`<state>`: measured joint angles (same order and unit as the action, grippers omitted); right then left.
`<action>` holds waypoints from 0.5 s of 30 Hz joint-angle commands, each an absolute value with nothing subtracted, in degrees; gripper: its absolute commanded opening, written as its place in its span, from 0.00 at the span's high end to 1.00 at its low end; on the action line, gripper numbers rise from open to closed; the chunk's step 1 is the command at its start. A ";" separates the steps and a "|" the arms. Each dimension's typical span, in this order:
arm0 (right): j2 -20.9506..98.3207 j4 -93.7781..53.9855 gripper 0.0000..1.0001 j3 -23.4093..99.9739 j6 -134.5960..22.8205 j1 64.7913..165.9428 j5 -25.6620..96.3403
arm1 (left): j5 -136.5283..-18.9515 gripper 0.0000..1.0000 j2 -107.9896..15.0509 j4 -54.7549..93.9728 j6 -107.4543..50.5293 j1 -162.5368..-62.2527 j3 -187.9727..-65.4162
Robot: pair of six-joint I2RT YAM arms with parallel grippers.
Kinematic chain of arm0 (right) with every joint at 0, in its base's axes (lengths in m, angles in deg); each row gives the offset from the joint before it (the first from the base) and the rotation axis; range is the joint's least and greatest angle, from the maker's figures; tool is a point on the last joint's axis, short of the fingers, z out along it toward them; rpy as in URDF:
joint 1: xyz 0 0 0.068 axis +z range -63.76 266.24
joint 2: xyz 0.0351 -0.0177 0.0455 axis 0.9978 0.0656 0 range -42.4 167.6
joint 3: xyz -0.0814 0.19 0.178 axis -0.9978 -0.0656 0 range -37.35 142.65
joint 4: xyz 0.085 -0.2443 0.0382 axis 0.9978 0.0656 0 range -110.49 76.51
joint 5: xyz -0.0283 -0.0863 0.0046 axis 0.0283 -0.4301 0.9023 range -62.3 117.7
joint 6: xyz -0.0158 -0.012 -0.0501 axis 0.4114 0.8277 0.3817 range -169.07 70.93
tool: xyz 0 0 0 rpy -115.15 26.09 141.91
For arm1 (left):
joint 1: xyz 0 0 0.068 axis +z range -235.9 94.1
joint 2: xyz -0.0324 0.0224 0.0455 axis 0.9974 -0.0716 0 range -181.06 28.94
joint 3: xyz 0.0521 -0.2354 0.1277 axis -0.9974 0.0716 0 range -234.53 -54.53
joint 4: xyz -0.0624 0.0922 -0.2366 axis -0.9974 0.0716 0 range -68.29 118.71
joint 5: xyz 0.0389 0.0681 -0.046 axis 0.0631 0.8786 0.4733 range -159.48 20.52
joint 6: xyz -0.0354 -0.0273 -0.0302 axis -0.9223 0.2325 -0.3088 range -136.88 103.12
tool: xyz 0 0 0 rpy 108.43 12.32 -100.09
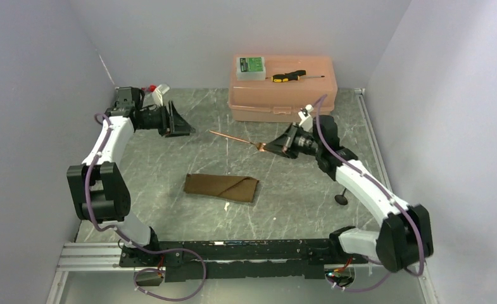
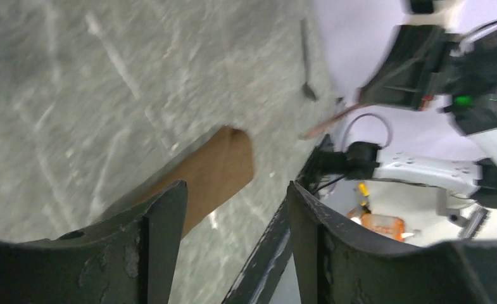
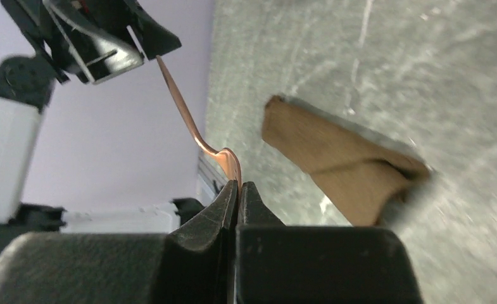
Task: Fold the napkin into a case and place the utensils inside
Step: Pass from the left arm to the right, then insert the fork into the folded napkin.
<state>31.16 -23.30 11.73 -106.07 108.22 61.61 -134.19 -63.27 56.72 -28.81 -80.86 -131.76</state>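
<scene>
The brown napkin (image 1: 221, 187) lies flat in the middle of the table, folded into a narrow case with a diagonal flap; it also shows under my left fingers (image 2: 215, 170) and in the right wrist view (image 3: 340, 161). My right gripper (image 1: 272, 148) (image 3: 238, 185) is shut on the broad end of a thin copper-coloured utensil (image 1: 236, 140) (image 3: 185, 117), held above the table behind the case. Its handle points at my left gripper (image 1: 181, 124) (image 2: 235, 187), which stands open and empty just off the handle's tip. A second, dark utensil (image 1: 341, 197) lies at the right.
A pink plastic box (image 1: 282, 101) stands at the back, with a green case (image 1: 251, 66) and a yellow-and-black screwdriver (image 1: 290, 76) on its lid. Lilac walls close in the left, back and right. A metal rail (image 1: 233, 252) runs along the near edge.
</scene>
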 commanded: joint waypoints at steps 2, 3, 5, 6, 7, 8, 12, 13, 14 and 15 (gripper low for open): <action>21.55 3.71 1.00 9.99 -91.32 104.59 65.52 | -121.44 0.39 -68.70 77.81 -2.63 -80.45 -132.24; 20.41 6.93 1.00 9.69 -89.38 104.06 65.91 | -119.86 0.44 -69.82 78.77 -0.82 -80.45 -131.95; 18.41 13.13 1.00 9.58 -85.75 103.43 65.76 | -117.95 0.52 -71.47 79.54 0.68 -80.49 -131.04; 17.81 15.79 1.00 9.49 -84.22 103.41 65.70 | -117.26 0.55 -72.09 79.70 1.45 -80.59 -130.47; 17.25 17.85 1.00 9.05 -83.07 103.42 65.62 | -116.77 0.57 -72.50 79.72 2.62 -80.67 -129.86; 16.89 19.72 1.00 8.55 -81.83 103.33 65.36 | -116.41 0.58 -72.70 79.70 3.39 -80.74 -129.02; 16.18 24.68 1.00 6.84 -78.98 103.33 64.56 | -115.97 0.60 -72.68 80.96 6.12 -81.84 -127.57; 16.08 25.69 1.00 6.82 -78.32 103.32 64.09 | -115.29 0.60 -72.47 81.03 6.82 -82.39 -126.96; 16.05 26.84 1.00 6.97 -77.65 103.37 63.56 | -114.37 0.61 -72.26 80.89 7.40 -83.05 -126.31; 16.13 28.26 1.00 7.14 -76.80 103.31 63.13 | -113.36 0.62 -71.90 80.54 7.76 -83.76 -125.42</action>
